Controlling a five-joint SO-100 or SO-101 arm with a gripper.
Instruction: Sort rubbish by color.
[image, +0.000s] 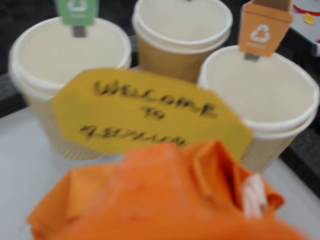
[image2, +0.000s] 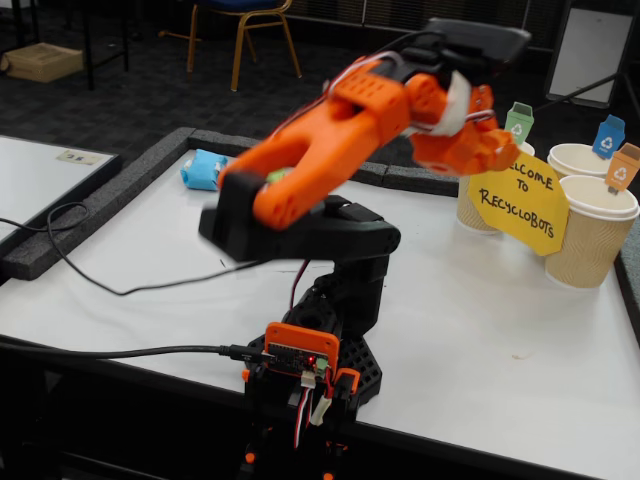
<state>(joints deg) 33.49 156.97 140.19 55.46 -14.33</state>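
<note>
The orange wad (image: 165, 200) fills the bottom of the wrist view, apparently pinched in the hand (image2: 470, 150), which hangs above the counter (image2: 480, 330) before the cups. It looks light, soft and crushable, so a grip across its bulk should do. The blue wad (image2: 203, 169) lies near the far left edge.

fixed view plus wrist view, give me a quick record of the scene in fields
hand: aloft beside the cups, apparently shut on the orange wad
blue wad: on the table, far edge
green wad: beside it, partly hidden by the arm
cups: three, no wad seen inside in the wrist view
sign: yellow, in front of the cups
</note>
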